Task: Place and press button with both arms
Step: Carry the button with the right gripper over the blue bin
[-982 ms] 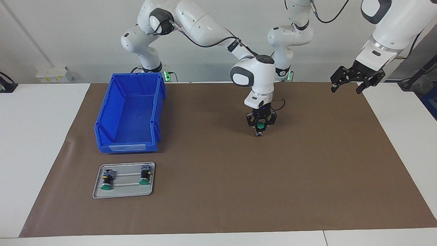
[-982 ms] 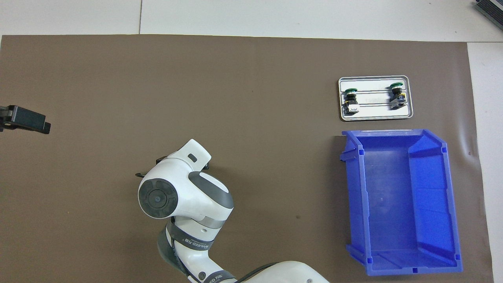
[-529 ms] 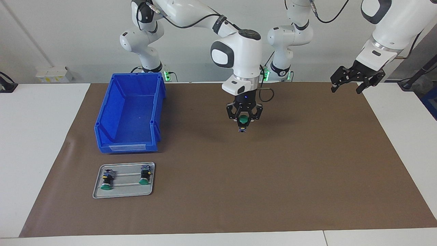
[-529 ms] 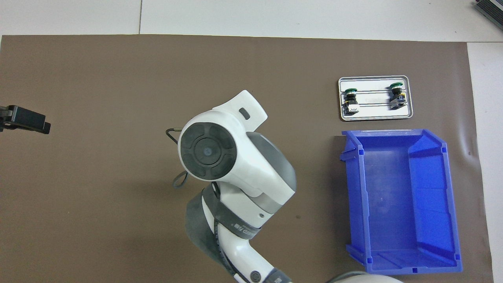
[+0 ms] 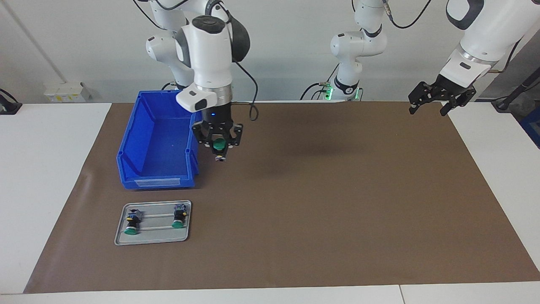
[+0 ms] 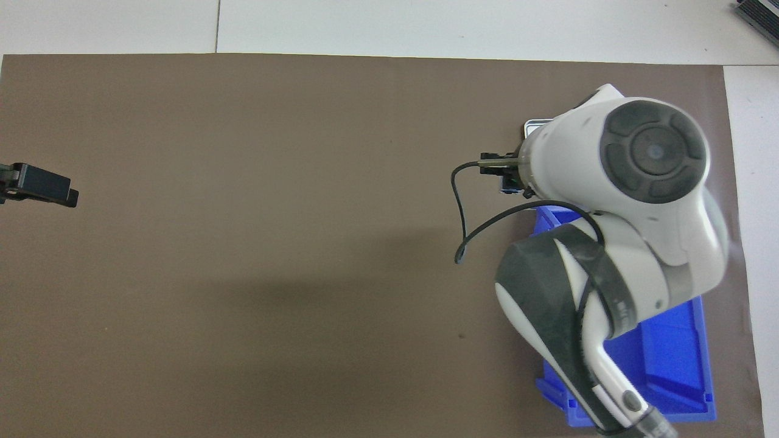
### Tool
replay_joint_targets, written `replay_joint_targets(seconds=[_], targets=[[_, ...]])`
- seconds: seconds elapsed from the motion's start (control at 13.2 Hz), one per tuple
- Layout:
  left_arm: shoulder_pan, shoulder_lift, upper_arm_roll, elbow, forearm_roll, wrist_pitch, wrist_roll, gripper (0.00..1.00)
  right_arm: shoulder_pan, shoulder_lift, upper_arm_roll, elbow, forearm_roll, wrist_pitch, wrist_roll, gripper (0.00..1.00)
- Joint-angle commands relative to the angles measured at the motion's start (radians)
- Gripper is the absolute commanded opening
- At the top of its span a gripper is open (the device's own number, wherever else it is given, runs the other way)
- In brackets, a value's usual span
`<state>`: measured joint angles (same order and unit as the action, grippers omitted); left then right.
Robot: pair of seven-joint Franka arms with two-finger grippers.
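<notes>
While the left gripper (image 5: pixel 430 105) waits spread over the mat's (image 5: pixel 337 211) end, the right gripper (image 5: pixel 219 145) pinches the button (image 5: pixel 218 145) above the mat beside the bin (image 5: pixel 156 169)

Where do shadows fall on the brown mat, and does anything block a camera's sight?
Facing view: a soft dark shadow lies mid-mat, apart from the right tool that holds the button in the air. Overhead view: the right arm covers most of the tray and much of the blue bin.
</notes>
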<state>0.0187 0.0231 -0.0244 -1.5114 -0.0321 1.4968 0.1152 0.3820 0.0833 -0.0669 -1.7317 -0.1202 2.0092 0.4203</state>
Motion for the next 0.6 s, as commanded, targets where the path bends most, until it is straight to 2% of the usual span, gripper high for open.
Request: replay_joint_targets(seconds=[0.0,0.38,0.53], targets=[[0.007,-0.025,-0.002,-0.029,-0.008,0.016,0.001,1.00,-0.106,-0.085,0.015,-0.139,0.063,0.017,-0.158,0.00],[0.007,-0.025,-0.002,-0.029,-0.008,0.014,0.001,1.00,-0.248,-0.184,0.013,-0.374,0.105,0.109,-0.365,0.00],[0.007,-0.025,-0.002,-0.029,-0.008,0.014,0.001,1.00,-0.307,-0.214,0.012,-0.518,0.113,0.271,-0.464,0.00]])
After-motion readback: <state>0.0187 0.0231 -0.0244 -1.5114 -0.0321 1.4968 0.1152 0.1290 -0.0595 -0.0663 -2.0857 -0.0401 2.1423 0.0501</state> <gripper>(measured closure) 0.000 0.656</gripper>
